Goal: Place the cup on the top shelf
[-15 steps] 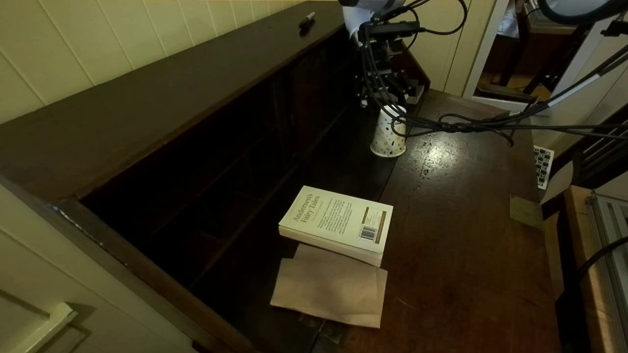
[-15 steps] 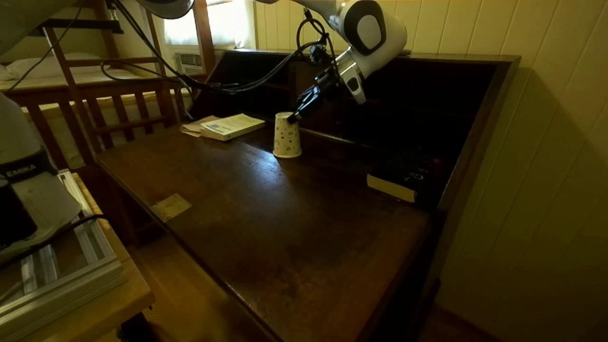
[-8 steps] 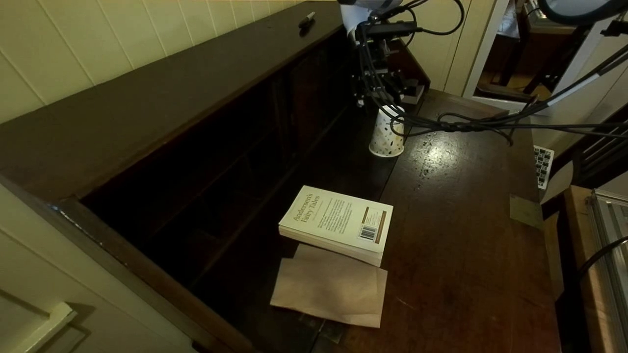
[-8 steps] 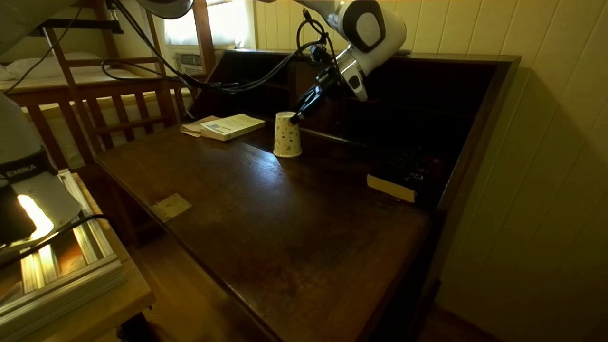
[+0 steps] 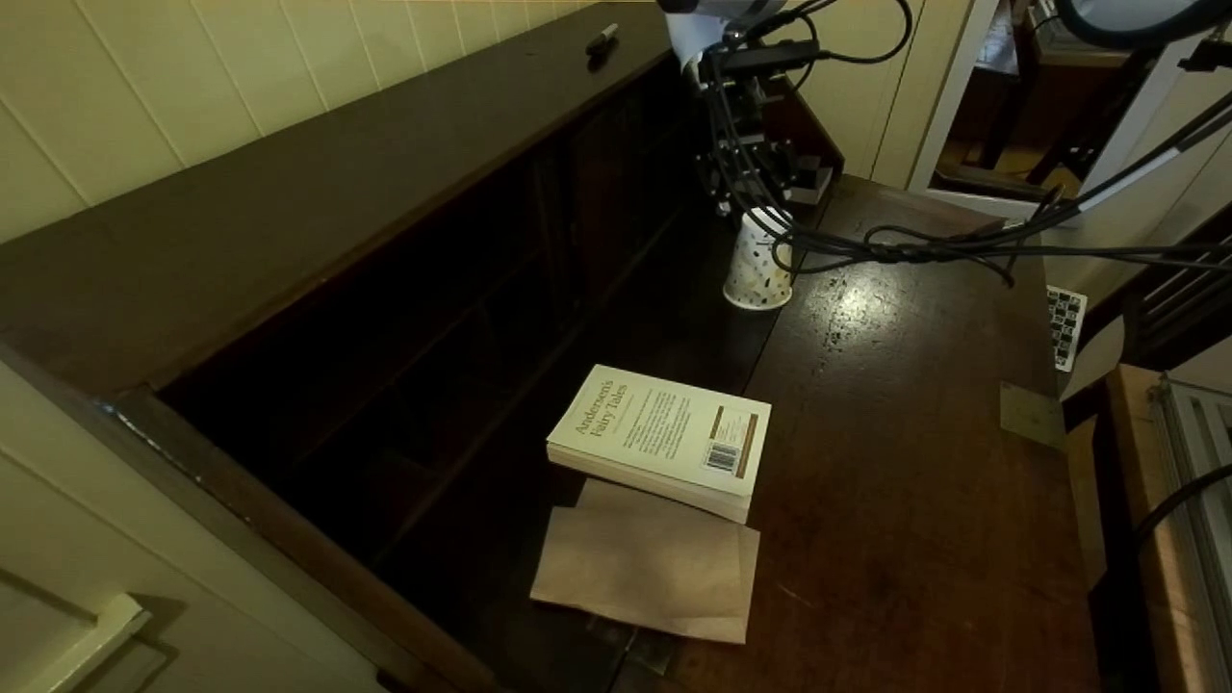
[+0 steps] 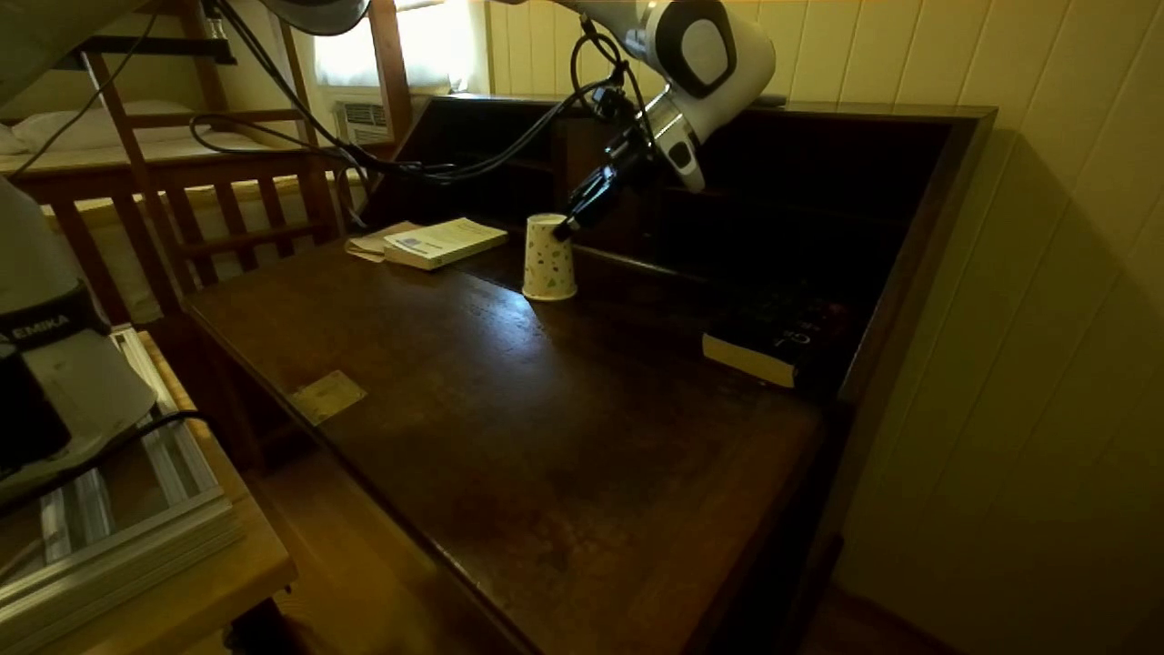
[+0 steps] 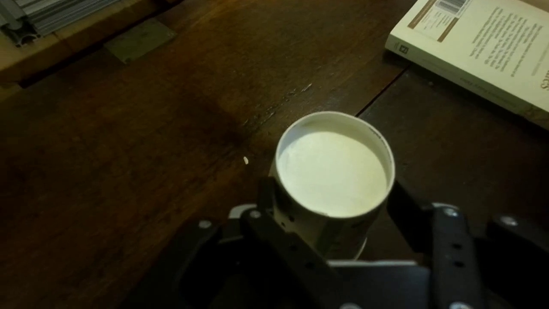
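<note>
White cup (image 6: 549,264) is standing mouth down on the desk (image 6: 491,428) | gripper (image 7: 333,193) is straddling its upper end, jaws lying either side, no view showing whether they're pinching | should be squeezing lightly, then rising straight until clearing the top shelf (image 5: 366,173)

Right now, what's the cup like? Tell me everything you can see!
The cup is white with dark and paler specks, and looks like paper. It stands upside down on the desk: the wide rim is down, and the narrow closed end, sunk inside a raised lip, faces up. The gripper has a finger on each side near that end; I can't tell whether they squeeze it.
</note>
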### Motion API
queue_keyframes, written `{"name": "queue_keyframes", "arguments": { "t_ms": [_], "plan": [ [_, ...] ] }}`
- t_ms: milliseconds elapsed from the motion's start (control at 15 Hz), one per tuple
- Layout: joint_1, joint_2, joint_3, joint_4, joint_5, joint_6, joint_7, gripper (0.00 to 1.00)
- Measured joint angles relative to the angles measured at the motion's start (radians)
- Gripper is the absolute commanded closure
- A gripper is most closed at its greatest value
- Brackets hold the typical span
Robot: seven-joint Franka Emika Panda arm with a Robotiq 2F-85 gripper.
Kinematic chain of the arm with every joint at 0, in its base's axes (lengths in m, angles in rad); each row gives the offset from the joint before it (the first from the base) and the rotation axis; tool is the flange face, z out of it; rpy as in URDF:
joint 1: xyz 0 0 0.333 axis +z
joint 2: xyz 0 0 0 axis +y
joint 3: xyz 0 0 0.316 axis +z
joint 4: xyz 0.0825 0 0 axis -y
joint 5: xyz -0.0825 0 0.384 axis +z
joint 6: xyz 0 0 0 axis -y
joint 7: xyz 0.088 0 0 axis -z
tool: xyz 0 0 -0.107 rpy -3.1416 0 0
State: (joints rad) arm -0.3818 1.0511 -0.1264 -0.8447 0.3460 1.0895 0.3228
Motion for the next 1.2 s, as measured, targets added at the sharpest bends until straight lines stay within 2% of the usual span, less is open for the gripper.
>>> {"name": "queue_keyframes", "arguments": {
  "t_ms": [67,200,800,1200],
  "plan": [
    [0.002,-0.001,0.000,0.000,-0.004,0.000,-0.001,0.57],
    [0.005,-0.003,0.000,0.000,-0.008,0.000,-0.001,0.62],
    [0.046,-0.025,0.000,0.000,-0.054,0.000,-0.005,0.66],
    [0.099,-0.105,-0.010,-0.042,-0.118,0.004,-0.005,0.66]
  ]
}}
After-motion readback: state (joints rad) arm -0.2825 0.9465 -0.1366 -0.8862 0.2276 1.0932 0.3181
